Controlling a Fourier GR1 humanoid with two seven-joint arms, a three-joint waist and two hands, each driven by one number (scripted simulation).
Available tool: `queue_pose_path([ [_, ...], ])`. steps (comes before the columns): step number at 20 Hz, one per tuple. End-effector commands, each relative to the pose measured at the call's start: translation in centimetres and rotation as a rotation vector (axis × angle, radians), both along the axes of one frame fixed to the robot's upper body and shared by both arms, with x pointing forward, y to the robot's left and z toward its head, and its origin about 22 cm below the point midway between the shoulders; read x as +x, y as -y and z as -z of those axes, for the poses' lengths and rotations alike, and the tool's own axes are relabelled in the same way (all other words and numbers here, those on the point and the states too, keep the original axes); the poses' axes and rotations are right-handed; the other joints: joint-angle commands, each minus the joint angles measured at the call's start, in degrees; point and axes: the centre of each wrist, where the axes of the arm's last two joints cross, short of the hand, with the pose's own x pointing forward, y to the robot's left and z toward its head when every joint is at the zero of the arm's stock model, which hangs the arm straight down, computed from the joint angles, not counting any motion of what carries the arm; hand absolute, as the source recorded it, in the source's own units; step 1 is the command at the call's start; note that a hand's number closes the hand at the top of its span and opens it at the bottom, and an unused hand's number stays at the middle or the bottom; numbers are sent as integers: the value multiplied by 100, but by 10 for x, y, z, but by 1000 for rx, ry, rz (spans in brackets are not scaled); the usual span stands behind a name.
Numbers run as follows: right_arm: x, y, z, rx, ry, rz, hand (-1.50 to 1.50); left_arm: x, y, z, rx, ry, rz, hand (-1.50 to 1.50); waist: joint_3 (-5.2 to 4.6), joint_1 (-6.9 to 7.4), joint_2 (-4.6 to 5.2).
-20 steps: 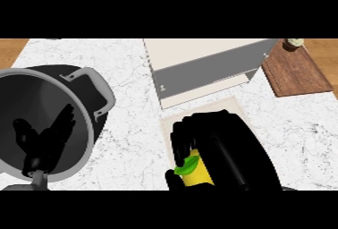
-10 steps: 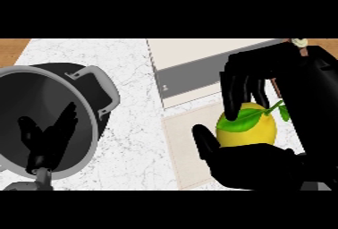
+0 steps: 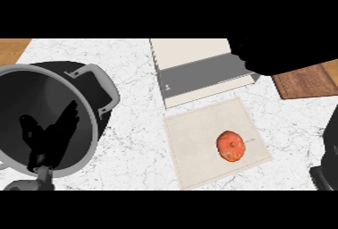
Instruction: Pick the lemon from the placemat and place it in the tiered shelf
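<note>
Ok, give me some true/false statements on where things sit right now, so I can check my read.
1. An orange-red fruit lies on the placemat. True.
2. A lemon lies on the placemat. False: only the orange-red fruit lies there.
3. The right hand shows at the tiered shelf's right end. True.
4. The pot stands right of the placemat. False: it stands left of it.
5. The left hand shows against the pot, fingers spread. True.

Black pot [image 3: 46, 116], orange fruit [image 3: 230, 146], wooden board [image 3: 307, 82]
</note>
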Motion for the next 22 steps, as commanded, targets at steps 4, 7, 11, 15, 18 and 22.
queue_pose_path([
  [4, 51, 10, -23, -45, -73, 12, 150, -11, 7, 28, -27, -106, 11, 0, -76, 66, 83],
  [7, 58, 1, -17, -94, -97, -9, 150, -1, 2, 16, -34, -112, -2, 0, -72, 22, 65],
  [11, 78, -4, 10, -151, -81, -17, 150, -9, 6, 29, -26, -114, 2, 0, -73, 33, 80],
  [15, 102, 13, 24, -173, -77, -3, 150, -6, -6, 18, -15, -99, 0, 0, -70, 59, 87],
  [18, 112, 7, 0, -149, -69, 13, 150, 5, 7, 18, -16, -103, 11, 0, -73, 58, 89],
  [22, 131, 23, 28, -158, -48, 10, 150, -7, 12, 19, -19, -111, 5, 0, -69, 80, 88],
])
